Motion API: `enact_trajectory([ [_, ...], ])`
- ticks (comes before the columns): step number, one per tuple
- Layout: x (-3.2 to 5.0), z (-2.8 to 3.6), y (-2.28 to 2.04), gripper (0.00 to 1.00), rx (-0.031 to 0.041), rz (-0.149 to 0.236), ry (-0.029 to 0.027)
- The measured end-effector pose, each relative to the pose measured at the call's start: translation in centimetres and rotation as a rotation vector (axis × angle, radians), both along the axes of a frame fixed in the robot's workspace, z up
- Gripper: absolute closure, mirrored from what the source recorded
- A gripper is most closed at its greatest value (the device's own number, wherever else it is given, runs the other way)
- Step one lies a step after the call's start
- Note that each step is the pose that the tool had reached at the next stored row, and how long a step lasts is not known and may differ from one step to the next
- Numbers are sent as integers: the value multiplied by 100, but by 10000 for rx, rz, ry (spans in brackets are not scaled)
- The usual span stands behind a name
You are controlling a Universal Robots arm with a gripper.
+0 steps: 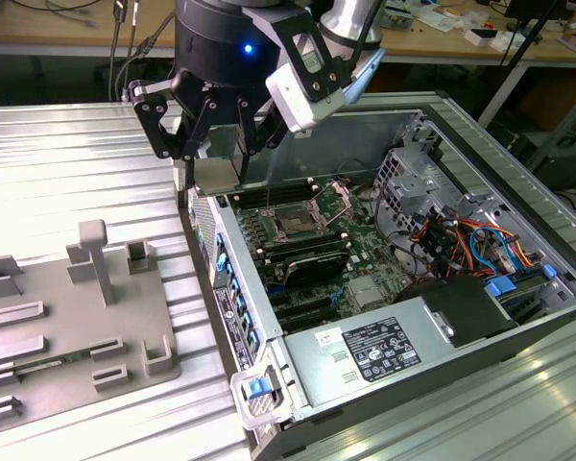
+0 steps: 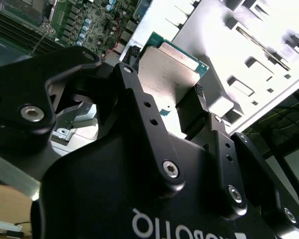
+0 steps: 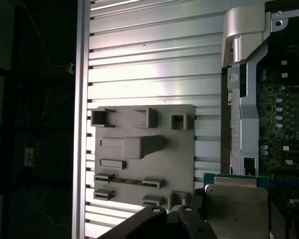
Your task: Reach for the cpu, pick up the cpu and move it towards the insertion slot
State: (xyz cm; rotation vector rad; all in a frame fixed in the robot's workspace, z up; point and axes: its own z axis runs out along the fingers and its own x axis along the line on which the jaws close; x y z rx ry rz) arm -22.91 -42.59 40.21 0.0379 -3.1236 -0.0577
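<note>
The cpu [image 1: 216, 177] is a flat silvery square with a thin green rim, held in the air. My gripper [image 1: 216, 165] is shut on it, one black finger on each of two opposite edges. Both wrist views show the same grasp: the cpu [image 2: 169, 69] between the fingertips of the gripper [image 2: 165, 72], and the cpu [image 3: 236, 211] in the gripper [image 3: 236, 219]. The chip hangs above the open computer case's wall on the exterior view's left. The insertion slot [image 1: 298, 223], a dark square socket with a raised metal bracket, lies on the green board below and to the exterior view's right of the chip.
A grey plastic tray [image 1: 67, 317] with raised holders lies on the ribbed metal table, left of the case in the exterior view. Inside the case are long black memory slots [image 1: 307, 261], a white labelled box [image 1: 379, 351], a metal drive cage [image 1: 418, 178] and coloured cables [image 1: 466, 240].
</note>
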Motion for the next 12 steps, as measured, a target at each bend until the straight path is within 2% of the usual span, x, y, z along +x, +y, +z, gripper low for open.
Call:
enact_trajectory([
  [12,133,-6,0,45,0,1,0],
])
